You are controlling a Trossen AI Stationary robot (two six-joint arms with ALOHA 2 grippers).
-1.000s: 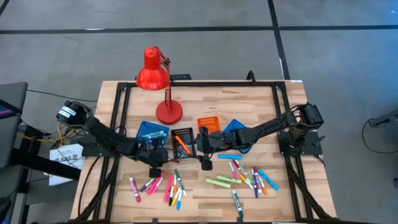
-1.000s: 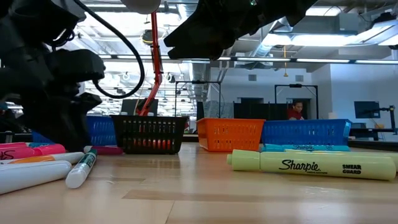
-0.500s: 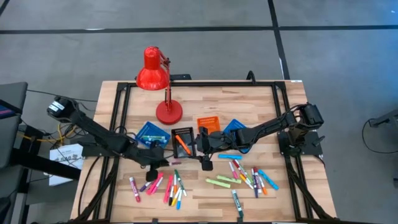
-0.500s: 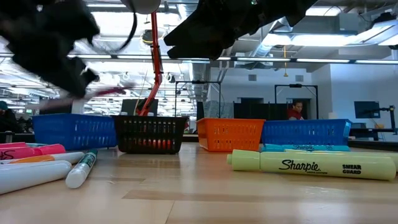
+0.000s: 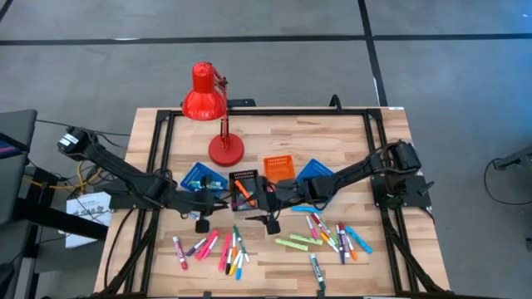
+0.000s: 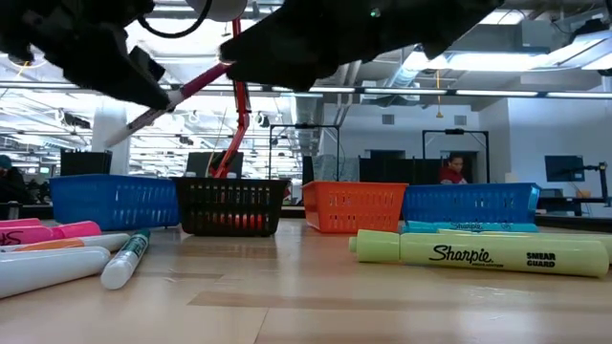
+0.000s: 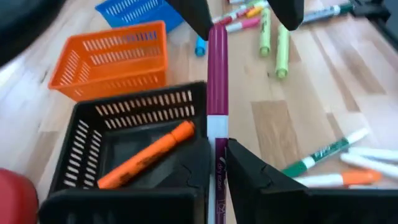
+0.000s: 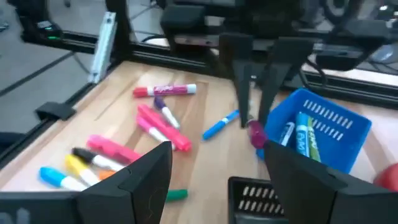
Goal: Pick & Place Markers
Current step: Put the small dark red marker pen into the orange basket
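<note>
on the pale wooden worktop [image 5: 274, 259], toward six o'clock, thin plastic markers [image 5: 326, 233] lie loose in two scatters, too many and too overlapped to count surely (pink, orange, green, blue, yellow among them). above them the left pincer [image 7: 219, 163] is closed on a magenta marker with a white band [image 7: 217, 93], held clear of the worktop just beside the black mesh tray [image 5: 243, 182], which holds one orange marker [image 7: 146, 155]. the right pincer [image 8: 214, 171], fingers spread and empty, faces it. four trays in all: two blue, one black, one orange. markers look light, stiff and smooth; best pinched mid-barrel. at twelve o'clock stands one red desk lamp [image 5: 208, 108].
</note>
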